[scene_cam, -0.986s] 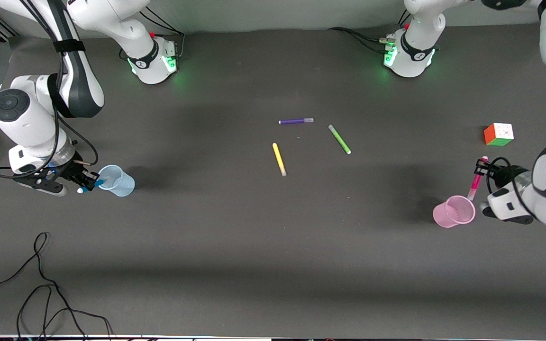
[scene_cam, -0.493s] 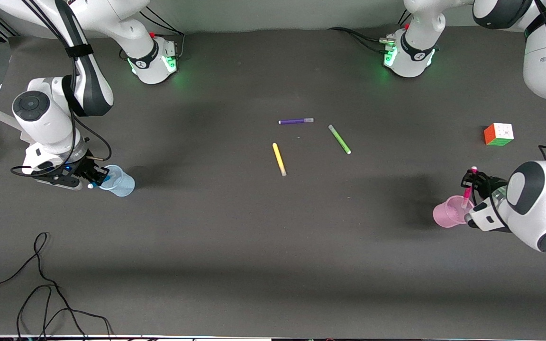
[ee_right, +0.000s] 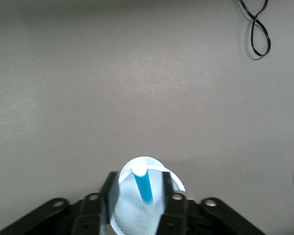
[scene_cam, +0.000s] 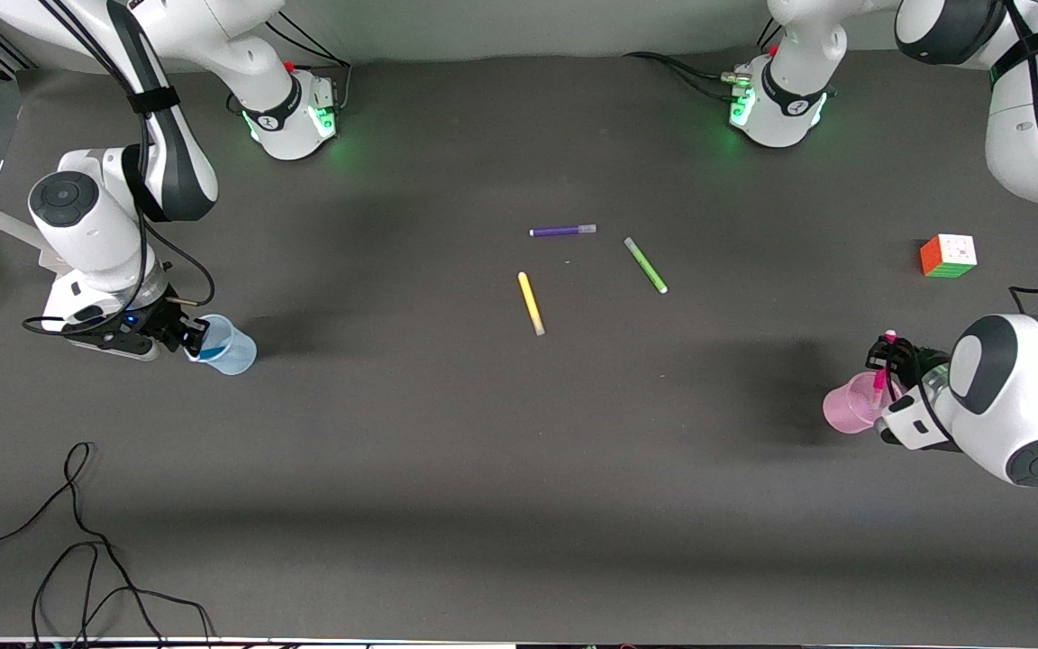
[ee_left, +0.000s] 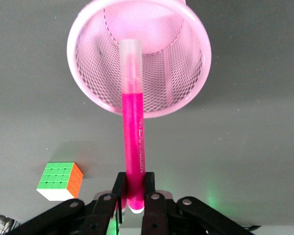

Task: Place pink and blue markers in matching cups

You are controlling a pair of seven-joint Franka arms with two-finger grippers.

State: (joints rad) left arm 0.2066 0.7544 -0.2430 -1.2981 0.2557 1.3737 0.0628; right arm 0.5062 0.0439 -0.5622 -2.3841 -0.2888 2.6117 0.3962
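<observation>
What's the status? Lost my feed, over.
Left gripper shut on pink marker, tip inside pink cup. Right gripper over blue cup, blue marker between fingers. Nothing blocking.

High front camera; two wrist close-ups

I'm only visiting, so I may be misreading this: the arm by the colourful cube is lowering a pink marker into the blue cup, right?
Not quite. The left gripper is shut on the pink marker, but its capped end dips into the pink cup, not a blue one; the left wrist view shows it. The blue cup stands at the right arm's end of the table.
</observation>
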